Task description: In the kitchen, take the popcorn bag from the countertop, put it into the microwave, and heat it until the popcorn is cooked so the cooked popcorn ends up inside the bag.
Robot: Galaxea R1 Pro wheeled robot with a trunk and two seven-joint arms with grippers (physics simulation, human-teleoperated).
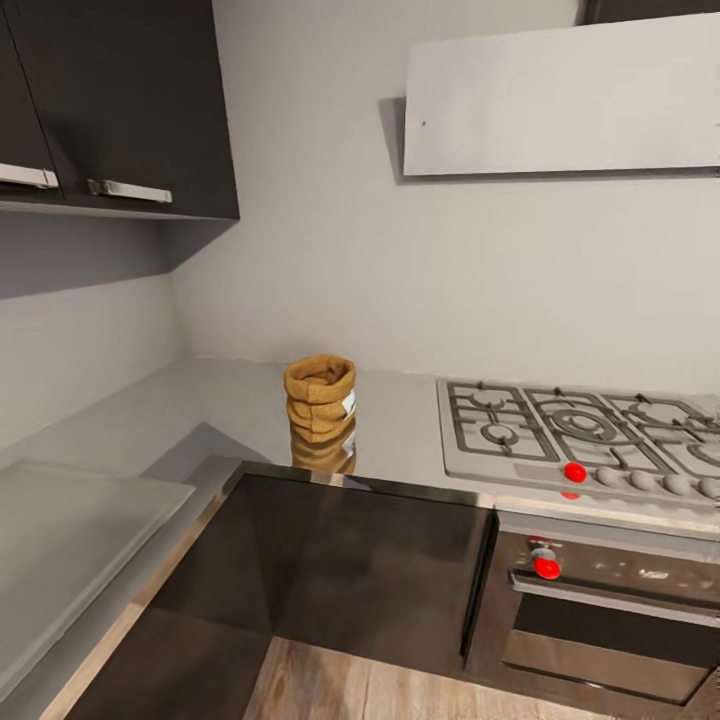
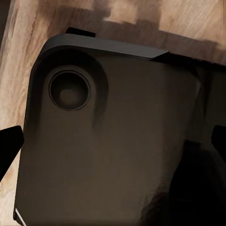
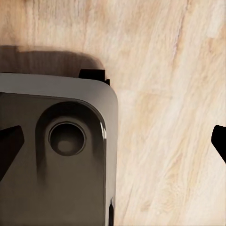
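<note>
The popcorn bag [image 1: 320,398] is seen standing upright on the countertop [image 1: 230,405], near the corner where the two walls meet. It is open at the top, and its rolled rim is plain to see. What is inside it cannot be made out. The gas hob [image 1: 580,430] is set into the counter off to one side, well apart from the bag, and the dark oven [image 1: 610,610] is placed below the hob. Dark cabinets [image 1: 120,100] are hung above.

The bag is not touched by anything, so nothing of the task looks done yet. The bag must be picked up, carried to the microwave, put in and heated.

In the wrist views, the left gripper [image 2: 113,146] and the right gripper [image 3: 113,146] are held wide apart and hold nothing. They are pointed down at the robot's dark base [image 3: 56,155] and the wood floor [image 3: 165,117].
</note>
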